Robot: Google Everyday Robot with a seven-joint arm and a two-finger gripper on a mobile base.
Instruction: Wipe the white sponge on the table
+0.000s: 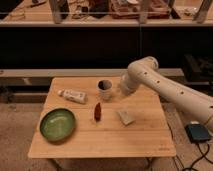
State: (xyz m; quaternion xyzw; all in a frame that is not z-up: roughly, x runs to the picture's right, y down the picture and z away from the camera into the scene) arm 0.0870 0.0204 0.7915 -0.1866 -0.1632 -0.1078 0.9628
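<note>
The white sponge (126, 116) lies flat on the light wooden table (150, 140), right of centre. My white arm reaches in from the right and bends down over the table's far side. The gripper (121, 90) hangs at the arm's end just right of the dark cup (104, 90), behind the sponge and apart from it. It holds nothing that I can see.
A white labelled tube (73, 95) lies at the far left. A small red object (97, 111) lies in the middle. A green bowl (58, 124) sits at the front left. A dark box (198, 133) rests on the floor to the right. Dark shelving stands behind the table.
</note>
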